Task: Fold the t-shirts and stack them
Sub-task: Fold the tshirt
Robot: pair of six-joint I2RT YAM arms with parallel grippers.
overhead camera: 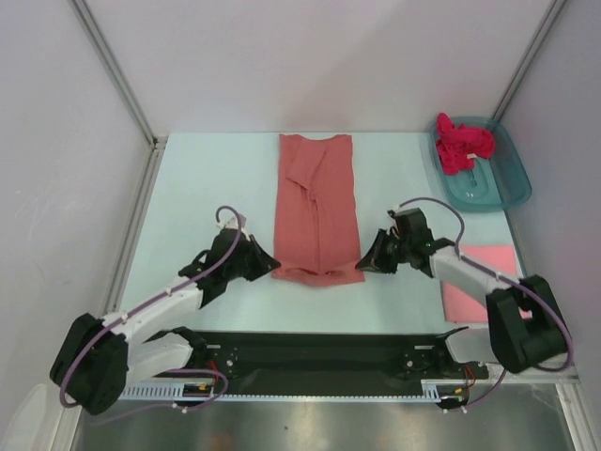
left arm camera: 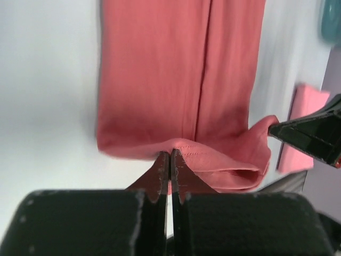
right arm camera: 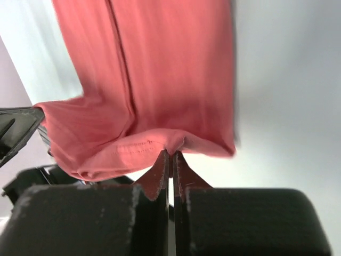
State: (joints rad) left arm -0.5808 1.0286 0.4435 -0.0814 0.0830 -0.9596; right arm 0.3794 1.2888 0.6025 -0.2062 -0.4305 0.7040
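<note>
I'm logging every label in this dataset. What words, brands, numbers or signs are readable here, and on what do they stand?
None can be read.
No print or tag shows on the salmon t-shirt, the magenta t-shirt, the pink t-shirt or the teal tub.
The white strip at the table's near edge has fine marks, too small to read as text.

salmon t-shirt (left arm camera: 160,69) cut off at top, teal tub (left arm camera: 331,21) cropped, blurred
</note>
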